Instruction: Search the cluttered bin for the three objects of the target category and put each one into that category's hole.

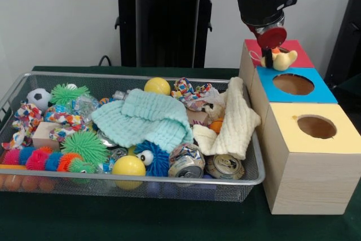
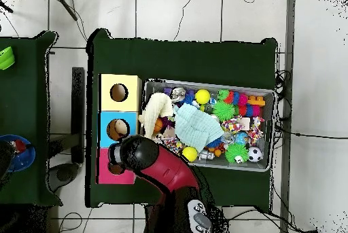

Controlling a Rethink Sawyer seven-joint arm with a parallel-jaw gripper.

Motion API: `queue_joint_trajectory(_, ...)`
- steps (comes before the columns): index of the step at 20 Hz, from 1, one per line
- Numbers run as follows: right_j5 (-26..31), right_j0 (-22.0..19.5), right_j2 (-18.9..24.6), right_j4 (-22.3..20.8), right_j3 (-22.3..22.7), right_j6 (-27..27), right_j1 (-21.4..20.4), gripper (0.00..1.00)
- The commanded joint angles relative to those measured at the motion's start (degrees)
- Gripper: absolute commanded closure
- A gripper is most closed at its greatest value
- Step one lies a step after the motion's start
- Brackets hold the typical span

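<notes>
- Red-topped box [image 1: 298, 55], front view: you are seeing the gripper [image 1: 273, 53] hanging directly over this box at the far end of the row of three, with the yellow duck [image 1: 280, 59] sitting at the fingertips, just above the red top. The black fingers [image 1: 272, 38] are closing on the duck from above; its orange beak is pointing up toward the gripper.
- The hole in the red top is lying hidden behind the duck and gripper in this view, so you cannot tell whether the duck is touching it.
- The blue-topped box [image 1: 293, 86] and the yellow-topped box [image 1: 313, 134] are standing in line nearer the camera, each showing an open round hole.
- The wire mesh bin [image 1: 130, 187] is lying beside the boxes, holding a pale green cloth [image 1: 145, 118], a cream knitted cloth [image 1: 234, 122], two yellow balls [image 1: 128, 166], crushed cans [image 1: 224, 166], spiky green balls [image 1: 83, 146] and a small football [image 1: 39, 98].
- Overhead view: you are looking down on the arm [image 2: 160, 166] reaching from the bottom edge across the bin's [image 2: 268, 94] corner to the red-topped box [image 2: 109, 174]; the arm's bulk is covering the gripper and duck, while part of the red hole [image 2: 113, 169] is showing beside it.
</notes>
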Motion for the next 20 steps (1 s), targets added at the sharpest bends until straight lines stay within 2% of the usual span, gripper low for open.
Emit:
queue_joint_trajectory(1,7.21,-0.78,9.49,-2.10,3.18,-1.61,4.06,1.00)
queue_joint_trajectory(6,12.98,-1.21,9.22,-2.93,4.54,-1.46,-0.21,1.00)
queue_joint_trajectory(10,14.73,-1.46,9.67,-3.33,5.36,-1.97,-1.93,1.00)
queue_joint_trajectory(15,13.05,-1.50,9.17,-5.24,4.83,-2.22,0.05,1.00)
queue_joint_trajectory(19,15.08,-0.43,5.11,-11.78,1.41,0.19,3.01,1.00)
queue_joint_trajectory(20,14.09,1.20,1.92,-15.70,-1.10,1.36,4.45,1.00)
